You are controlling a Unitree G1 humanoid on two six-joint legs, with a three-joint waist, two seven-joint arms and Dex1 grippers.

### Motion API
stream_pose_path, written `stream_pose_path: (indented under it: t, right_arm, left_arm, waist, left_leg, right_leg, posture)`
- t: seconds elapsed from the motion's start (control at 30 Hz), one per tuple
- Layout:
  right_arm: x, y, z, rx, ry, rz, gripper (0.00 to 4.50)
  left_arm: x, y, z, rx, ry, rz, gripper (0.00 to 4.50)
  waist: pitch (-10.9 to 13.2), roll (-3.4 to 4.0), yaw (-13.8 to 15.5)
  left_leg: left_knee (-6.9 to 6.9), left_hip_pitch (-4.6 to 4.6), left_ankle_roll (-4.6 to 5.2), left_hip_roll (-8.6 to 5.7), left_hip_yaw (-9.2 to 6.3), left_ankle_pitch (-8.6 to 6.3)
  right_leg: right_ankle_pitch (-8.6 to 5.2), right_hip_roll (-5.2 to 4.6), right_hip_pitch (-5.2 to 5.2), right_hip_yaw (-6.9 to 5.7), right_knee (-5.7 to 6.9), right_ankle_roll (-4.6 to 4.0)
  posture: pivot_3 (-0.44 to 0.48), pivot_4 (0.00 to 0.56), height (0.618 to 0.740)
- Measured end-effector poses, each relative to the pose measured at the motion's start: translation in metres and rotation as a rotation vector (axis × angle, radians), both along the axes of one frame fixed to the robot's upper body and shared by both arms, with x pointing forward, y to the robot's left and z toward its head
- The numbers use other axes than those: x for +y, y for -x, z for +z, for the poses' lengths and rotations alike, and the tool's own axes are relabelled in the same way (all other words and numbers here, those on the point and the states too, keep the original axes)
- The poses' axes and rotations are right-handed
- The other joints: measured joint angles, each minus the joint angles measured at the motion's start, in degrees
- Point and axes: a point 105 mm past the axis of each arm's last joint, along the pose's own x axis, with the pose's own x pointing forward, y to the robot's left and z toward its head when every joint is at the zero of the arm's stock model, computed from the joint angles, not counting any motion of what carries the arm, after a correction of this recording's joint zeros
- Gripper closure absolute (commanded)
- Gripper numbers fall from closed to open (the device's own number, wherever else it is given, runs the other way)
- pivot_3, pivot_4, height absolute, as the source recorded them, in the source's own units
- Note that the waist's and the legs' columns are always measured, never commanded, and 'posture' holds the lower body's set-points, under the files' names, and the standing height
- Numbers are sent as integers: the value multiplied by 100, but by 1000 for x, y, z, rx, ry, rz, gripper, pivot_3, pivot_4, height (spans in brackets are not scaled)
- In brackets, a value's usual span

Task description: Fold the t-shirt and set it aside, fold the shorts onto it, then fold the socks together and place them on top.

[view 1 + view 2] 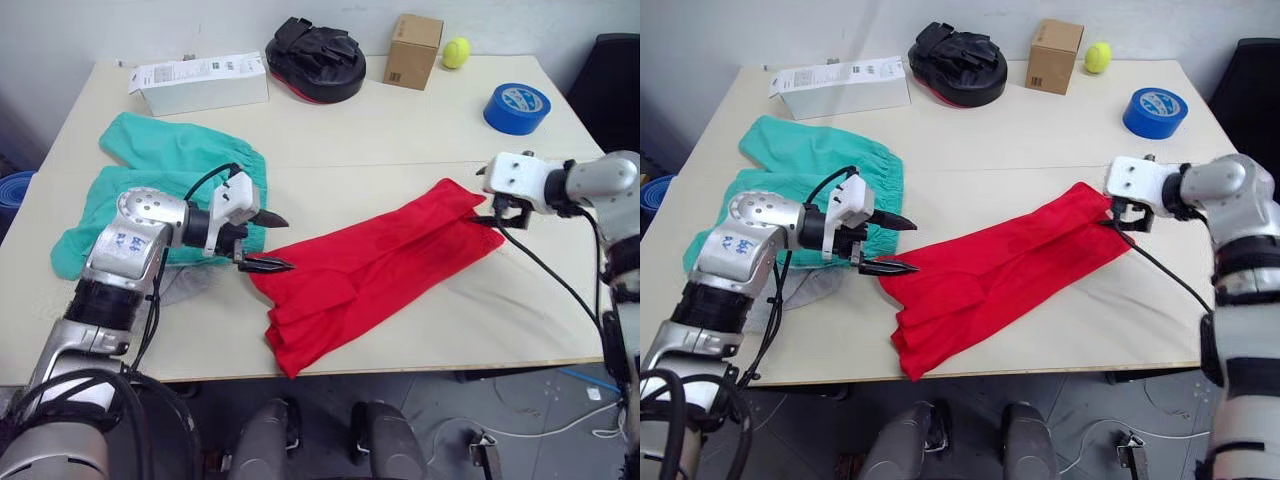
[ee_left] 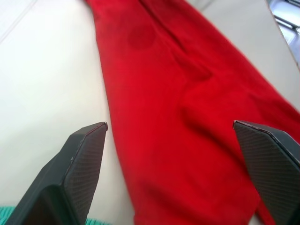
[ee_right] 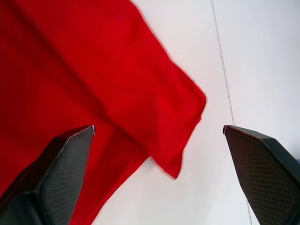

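The red t-shirt [image 1: 370, 265] lies folded into a long strip, running diagonally across the front middle of the table [image 1: 520, 310]. My left gripper [image 1: 287, 242] is open just above the strip's near left edge, with red cloth [image 2: 187, 117] under its spread fingers. My right gripper [image 1: 497, 215] is open over the far right corner of the shirt [image 3: 187, 103], holding nothing. The teal shorts [image 1: 170, 160] lie spread at the left, behind my left arm. A bit of grey sock [image 1: 185, 285] shows beneath that arm.
Along the back of the table stand a white box [image 1: 200, 85], a black padded mitt [image 1: 315, 60], a small cardboard box [image 1: 413, 50] and a yellow-green ball [image 1: 456, 52]. A blue tape roll [image 1: 516, 108] lies at the right.
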Motion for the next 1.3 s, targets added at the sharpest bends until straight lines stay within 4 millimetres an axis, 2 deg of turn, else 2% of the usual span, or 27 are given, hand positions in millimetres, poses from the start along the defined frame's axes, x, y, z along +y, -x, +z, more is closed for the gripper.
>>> stream_pose_path:
  t: [0.13, 0.27, 0.43, 0.6, 0.7, 0.8, 0.9, 1.1, 1.13, 1.27, 1.3]
  right_arm:
    - [-10, 43, -26, 24, 52, 67, 15]
    - [-8, 61, -42, -4, 100, 106, 15]
    - [-7, 65, -51, -42, 138, 116, 15]
    - [-5, 52, -49, -116, 151, 92, 15]
    - [-2, 41, -49, -147, 143, 83, 0]
    - [-4, 35, -49, -152, 152, 77, 0]
    - [-3, 32, -50, -146, 147, 77, 633]
    - [-2, 31, -60, -117, 158, 95, 2698]
    - [-2, 31, -61, -114, 161, 101, 3019]
    - [-1, 29, -64, -96, 181, 112, 4435]
    - [0, 26, -64, -95, 181, 112, 4435]
  left_arm:
    - [-5, -20, -7, 103, -45, 5, 0]
    - [-16, -33, -10, 160, -81, 7, 0]
    - [-20, -38, -22, 241, -120, 31, 0]
    - [-18, -37, -27, 251, -168, 18, 0]
    - [-17, -36, -28, 273, -179, 10, 536]
    - [-16, -33, -31, 291, -195, -2, 1522]
    - [-16, -32, -33, 310, -200, -4, 2407]
    - [-14, -29, -39, 350, -199, 3, 4315]
    - [-14, -28, -39, 357, -197, 5, 4500]
    - [-13, -27, -40, 372, -188, 14, 4500]
    - [-13, -27, -41, 375, -183, 16, 4500]
  waist:
    - [2, -5, 81]
    - [3, -7, 41]
    - [5, -12, -26]
    - [6, -14, -14]
    - [6, -15, -15]
    - [4, -16, -16]
    - [2, -24, -18]
    - [1, -27, -26]
    - [1, -27, -26]
    - [1, -27, -29]
    - [1, -27, -30]
  left_leg:
    - [15, -2, 5, 0, 4, -1]
    - [23, 0, 17, -1, 21, 3]
    - [17, 1, 17, -1, 19, 3]
    - [22, 1, 16, -2, 12, 3]
    - [30, 2, 17, -2, 8, 3]
    - [31, 2, 17, -3, 5, 3]
    - [34, 2, 17, -3, 1, 3]
    - [40, 2, 17, -2, 2, 3]
    - [40, 2, 17, -2, 2, 3]
    - [41, 2, 17, -2, 1, 3]
    - [40, 2, 17, -2, 2, 3]
  right_leg:
    - [0, 4, 1, -22, -3, 2]
    - [2, -11, 0, -25, -4, 5]
    - [2, -42, -11, -31, 12, 5]
    - [2, -47, -10, -38, 21, 5]
    - [2, -49, -6, -38, 26, 5]
    - [2, -50, -4, -37, 27, 5]
    - [2, -50, -2, -36, 30, 5]
    - [2, -50, -1, -37, 35, 5]
    - [2, -50, -1, -36, 35, 5]
    - [2, -50, -2, -35, 38, 5]
    - [2, -50, -2, -36, 38, 5]
  posture:
    - [0, 150, 740]
    - [0, 150, 740]
    - [0, 150, 740]
    - [0, 150, 740]
    - [0, 150, 740]
    - [0, 150, 740]
    - [0, 150, 740]
    - [0, 150, 740]
    - [0, 150, 740]
    - [0, 150, 740]
    - [0, 150, 740]
